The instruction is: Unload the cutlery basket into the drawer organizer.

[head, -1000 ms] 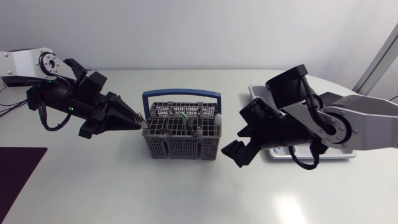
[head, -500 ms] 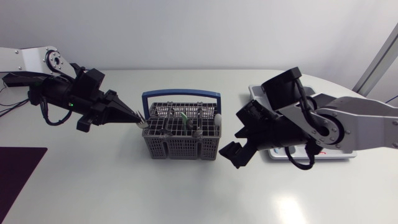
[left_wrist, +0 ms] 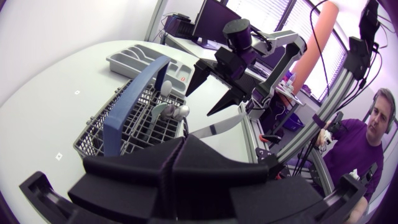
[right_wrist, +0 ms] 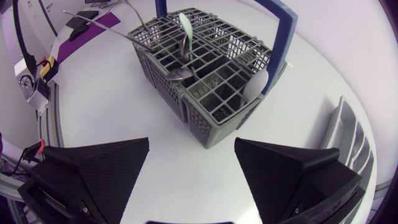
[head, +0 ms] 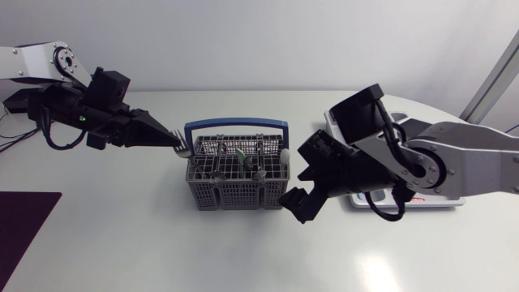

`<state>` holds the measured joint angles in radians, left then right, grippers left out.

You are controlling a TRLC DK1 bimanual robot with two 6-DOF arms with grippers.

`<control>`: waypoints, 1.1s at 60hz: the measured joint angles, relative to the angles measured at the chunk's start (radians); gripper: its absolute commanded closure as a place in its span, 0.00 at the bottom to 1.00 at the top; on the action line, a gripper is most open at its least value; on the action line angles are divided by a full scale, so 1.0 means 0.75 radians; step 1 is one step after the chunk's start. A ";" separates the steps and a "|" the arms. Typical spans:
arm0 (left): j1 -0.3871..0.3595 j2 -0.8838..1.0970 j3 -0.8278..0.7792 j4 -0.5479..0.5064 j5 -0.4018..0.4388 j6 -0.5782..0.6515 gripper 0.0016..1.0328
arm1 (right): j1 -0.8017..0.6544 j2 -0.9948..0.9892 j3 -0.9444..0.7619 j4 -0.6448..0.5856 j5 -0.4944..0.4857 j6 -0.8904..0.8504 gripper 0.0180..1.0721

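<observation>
The grey cutlery basket [head: 238,180] with a blue handle [head: 235,124] stands mid-table, several utensils upright in it. My left gripper [head: 170,140] hovers over its left edge, shut on a silver fork [head: 181,147] near the tines. From the left wrist, the fork's handle [left_wrist: 214,127] runs out ahead of the shut fingers [left_wrist: 155,165]; I cannot tell whether it is free of the basket [left_wrist: 93,140]. My right gripper [head: 302,178] is open, right of the basket and empty. The basket [right_wrist: 211,81] lies ahead of it. The grey organizer [head: 336,120] is mostly hidden by my right arm.
A dark purple mat [head: 24,219] lies at the front left corner. A pale green handle [right_wrist: 185,28] and a white spoon [right_wrist: 256,84] stick up from the basket. The organizer's rim [right_wrist: 351,134] shows beside my right gripper.
My left gripper closed on the fork at the basket's left edge and rose up and back with it. My right arm edged left toward the basket, still open.
</observation>
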<state>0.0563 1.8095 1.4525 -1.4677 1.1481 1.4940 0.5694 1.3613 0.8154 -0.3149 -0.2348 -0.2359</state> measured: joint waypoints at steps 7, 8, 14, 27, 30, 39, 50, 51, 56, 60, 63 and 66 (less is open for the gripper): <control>0.000 0.000 0.036 0.002 0.000 -0.082 0.83 | 0.017 0.000 0.006 -0.008 0.010 0.000 0.06; 0.000 0.000 0.040 0.002 0.000 -0.092 0.83 | 0.019 0.000 0.006 -0.007 0.010 0.000 0.06; 0.000 0.000 0.055 0.005 0.000 -0.155 0.83 | 0.034 0.000 0.019 -0.025 0.021 0.001 0.06; 0.000 -0.009 0.057 0.020 0.005 -0.274 0.83 | 0.069 0.001 0.051 -0.037 0.035 0.006 0.06; 0.000 -0.022 0.057 0.046 0.005 -0.316 0.83 | 0.072 0.001 0.057 -0.038 0.039 0.006 0.06; 0.000 -0.106 0.057 0.172 -0.003 -0.482 0.83 | 0.089 0.001 0.066 -0.041 0.040 0.010 0.06; -0.008 -0.214 0.018 0.402 -0.076 -0.730 0.84 | 0.095 0.001 0.067 -0.061 0.040 0.021 0.06; -0.008 -0.221 0.014 0.419 -0.083 -0.747 0.84 | 0.096 0.001 0.067 -0.063 0.041 0.022 0.06; -0.017 -0.247 0.002 0.465 -0.108 -0.808 0.84 | 0.096 0.001 0.068 -0.067 0.042 0.025 0.06; -0.026 -0.263 -0.006 0.470 -0.119 -0.837 0.84 | 0.097 0.001 0.073 -0.075 0.045 0.025 0.06; -0.033 -0.274 -0.009 0.469 -0.127 -0.852 0.84 | 0.097 0.001 0.075 -0.075 0.045 0.025 0.06; -0.038 -0.285 -0.010 0.470 -0.132 -0.866 0.84 | 0.098 0.001 0.076 -0.077 0.045 0.025 0.06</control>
<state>0.0277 1.5955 1.4452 -1.1152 1.0489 0.8444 0.6426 1.3617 0.8726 -0.3725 -0.2008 -0.2169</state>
